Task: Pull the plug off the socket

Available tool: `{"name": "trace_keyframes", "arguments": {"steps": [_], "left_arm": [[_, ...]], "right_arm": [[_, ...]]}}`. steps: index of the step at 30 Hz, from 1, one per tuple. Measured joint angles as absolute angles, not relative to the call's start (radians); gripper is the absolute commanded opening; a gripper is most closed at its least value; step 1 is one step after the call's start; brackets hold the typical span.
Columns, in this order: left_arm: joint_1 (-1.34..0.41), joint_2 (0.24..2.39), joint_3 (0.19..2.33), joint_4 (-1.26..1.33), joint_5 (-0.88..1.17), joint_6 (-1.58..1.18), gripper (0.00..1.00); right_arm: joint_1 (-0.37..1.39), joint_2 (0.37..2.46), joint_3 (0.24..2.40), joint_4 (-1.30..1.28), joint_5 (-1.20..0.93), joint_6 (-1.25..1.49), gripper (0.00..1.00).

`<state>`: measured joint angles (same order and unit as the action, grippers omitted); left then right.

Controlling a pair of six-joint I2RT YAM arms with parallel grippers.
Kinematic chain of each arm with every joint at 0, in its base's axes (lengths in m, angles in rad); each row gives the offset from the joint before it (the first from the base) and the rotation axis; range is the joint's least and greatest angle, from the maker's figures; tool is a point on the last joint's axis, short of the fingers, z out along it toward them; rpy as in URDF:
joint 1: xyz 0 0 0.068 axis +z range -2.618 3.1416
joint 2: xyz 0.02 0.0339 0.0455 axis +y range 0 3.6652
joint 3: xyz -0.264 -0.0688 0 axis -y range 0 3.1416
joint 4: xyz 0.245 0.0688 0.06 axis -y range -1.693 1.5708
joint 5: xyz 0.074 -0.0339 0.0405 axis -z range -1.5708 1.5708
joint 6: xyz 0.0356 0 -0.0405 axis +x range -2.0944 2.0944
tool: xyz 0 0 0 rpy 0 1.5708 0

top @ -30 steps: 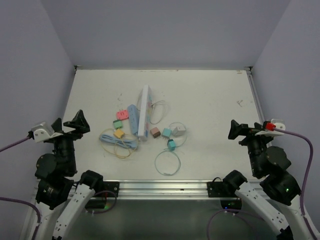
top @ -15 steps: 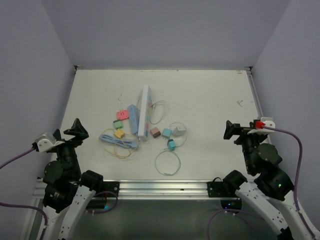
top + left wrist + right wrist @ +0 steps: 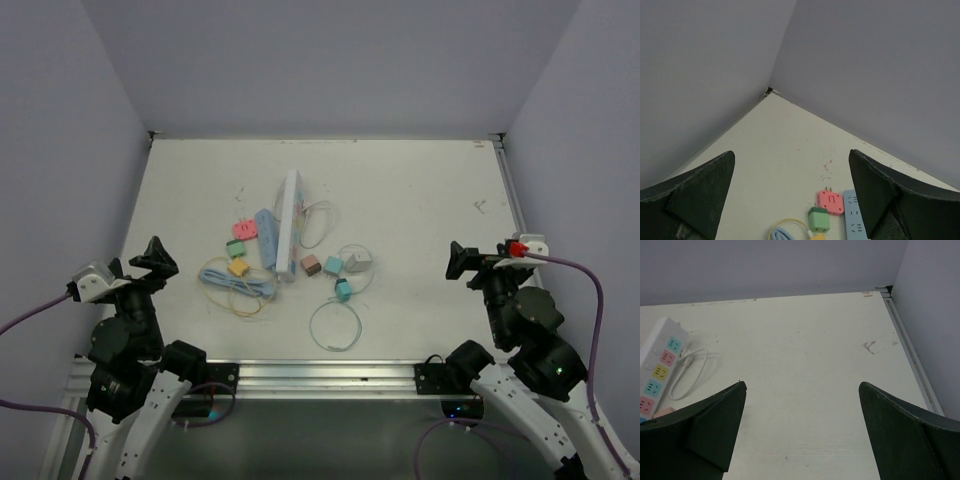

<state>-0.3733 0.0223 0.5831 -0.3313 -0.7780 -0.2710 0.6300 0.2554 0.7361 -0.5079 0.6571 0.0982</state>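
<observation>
Black and raised off the table [image 3: 420, 190], the left gripper [image 3: 152, 262] sits at the near left edge; the left wrist view shows its jaws wide apart with nothing between them. To its right lies a coiled blue cable [image 3: 232, 281] with a yellow loop [image 3: 245, 305] beside it. Just above the coil sit a yellow plug [image 3: 237, 267] and a green plug [image 3: 236, 248], and above those a pink plug [image 3: 244, 229]. A blue socket strip [image 3: 268, 238] lies next to them, touching the long white socket strip [image 3: 289, 219], which runs away from the arms near the table's middle; whether any plug is seated in either strip cannot be told from these views. A thin white cable [image 3: 318, 222] loops beside the white strip. Further right, loose on the table, lie a brown plug [image 3: 310, 265], a teal plug [image 3: 333, 265], a grey plug [image 3: 357, 262], and a second teal plug [image 3: 341, 289] above a ring of pale cable [image 3: 334, 326]. At the near right edge the right gripper [image 3: 462, 262] hangs well apart from all plugs, its jaws wide and empty in the right wrist view.
</observation>
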Motion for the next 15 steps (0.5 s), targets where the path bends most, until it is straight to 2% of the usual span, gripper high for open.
{"name": "trace_keyframes", "arguments": {"steps": [15], "left_arm": [[-0.373, 0.03, 0.583, -0.332, -0.778, -0.277, 1.0]], "right_arm": [[0.63, 0.255, 0.736, -0.508, 0.632, 0.096, 0.99]]}}
